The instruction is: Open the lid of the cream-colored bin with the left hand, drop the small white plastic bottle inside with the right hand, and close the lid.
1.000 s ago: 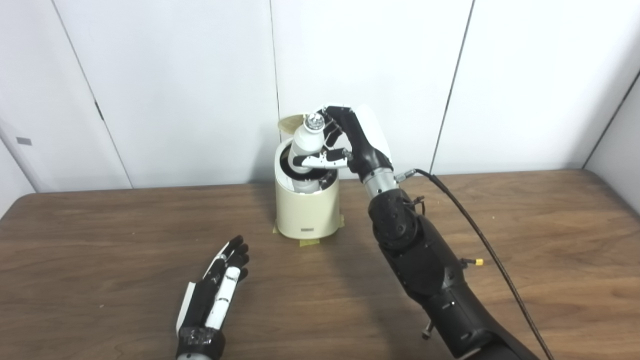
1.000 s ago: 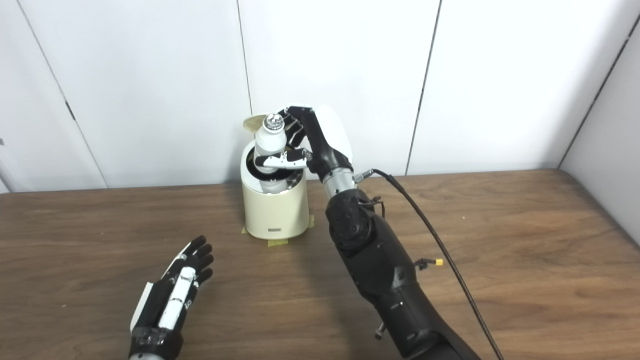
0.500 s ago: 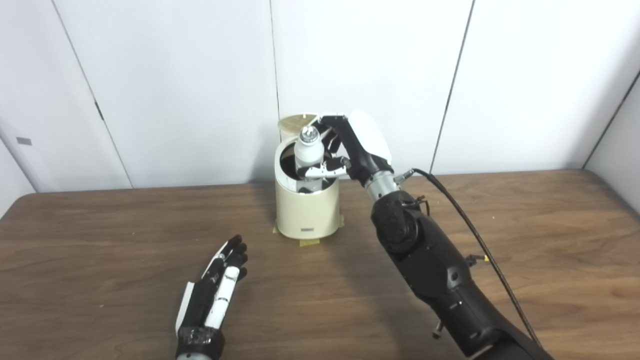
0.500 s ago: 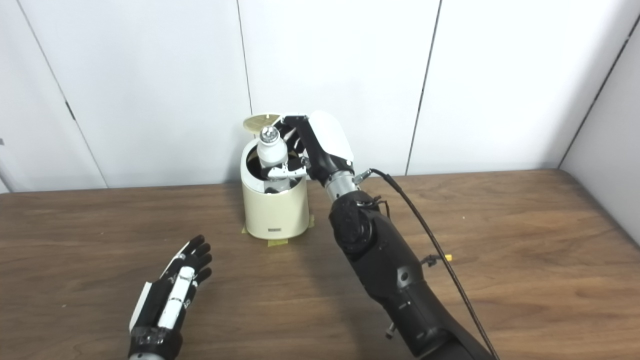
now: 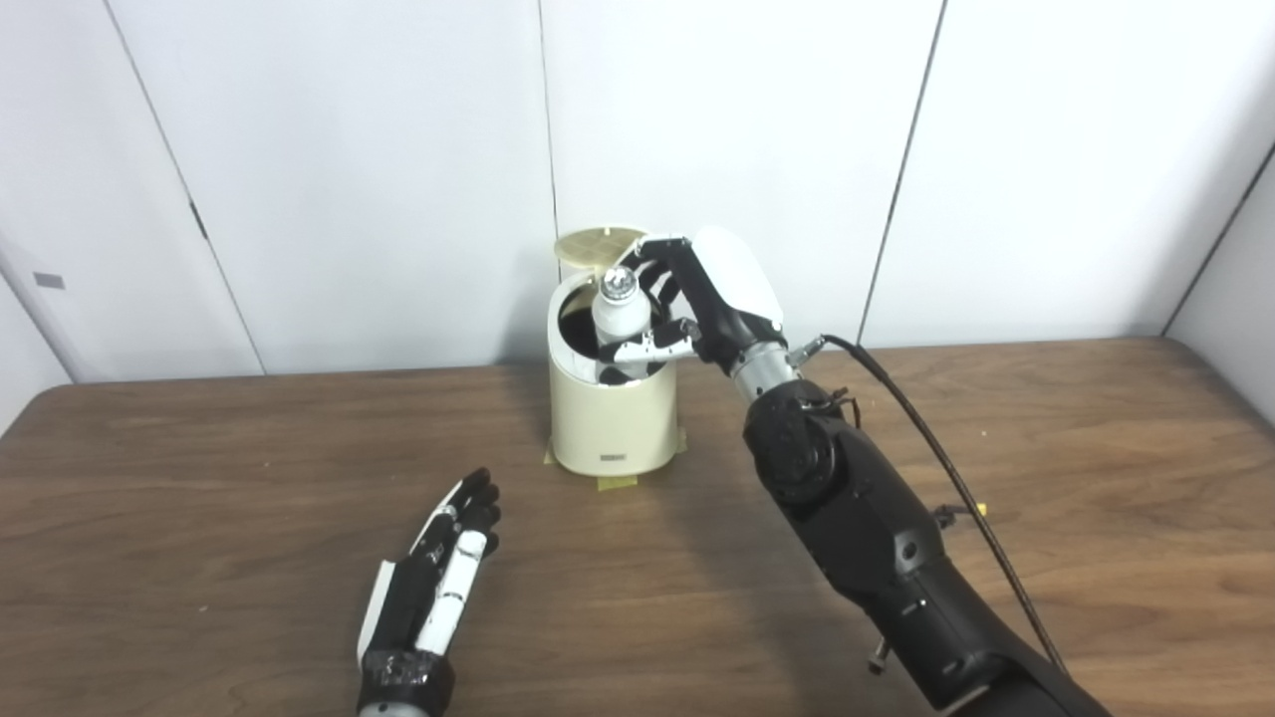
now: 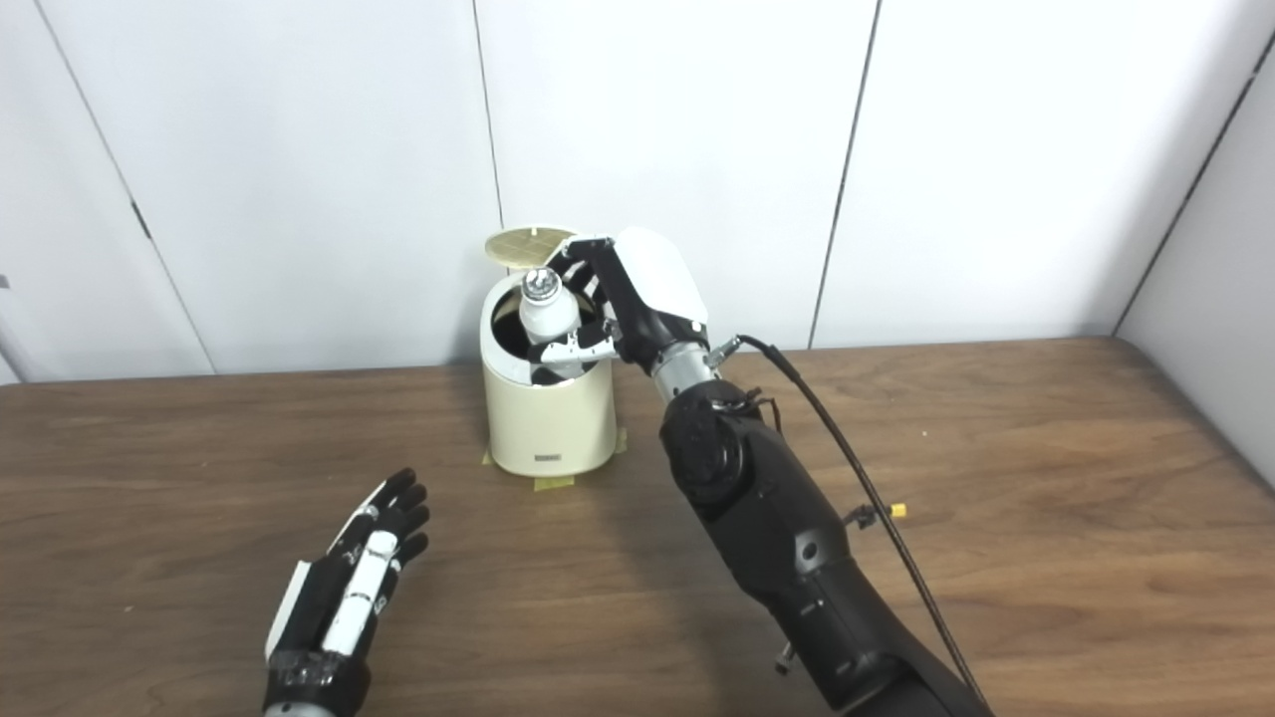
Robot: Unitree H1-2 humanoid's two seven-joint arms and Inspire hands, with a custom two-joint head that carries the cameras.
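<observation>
The cream-colored bin [image 5: 610, 423] stands at the back of the table, its round lid [image 5: 598, 243] tipped up behind the opening. My right hand [image 5: 697, 299] is over the bin's right rim, shut on the small white plastic bottle [image 5: 619, 317]. The bottle is upright, its lower part inside the dark opening and its silver cap above the rim. My left hand [image 5: 438, 583] hovers low over the table in front of the bin, open, fingers stretched out, holding nothing and well apart from the bin.
Tape strips [image 5: 616, 482] hold the bin's base to the brown wooden table [image 5: 199, 518]. A black cable [image 5: 946, 468] runs along my right arm. White wall panels close off the back, just behind the bin.
My right hand has lowered the bottle further into the bin's opening and moved slightly right. The left hand has barely shifted above the table.
</observation>
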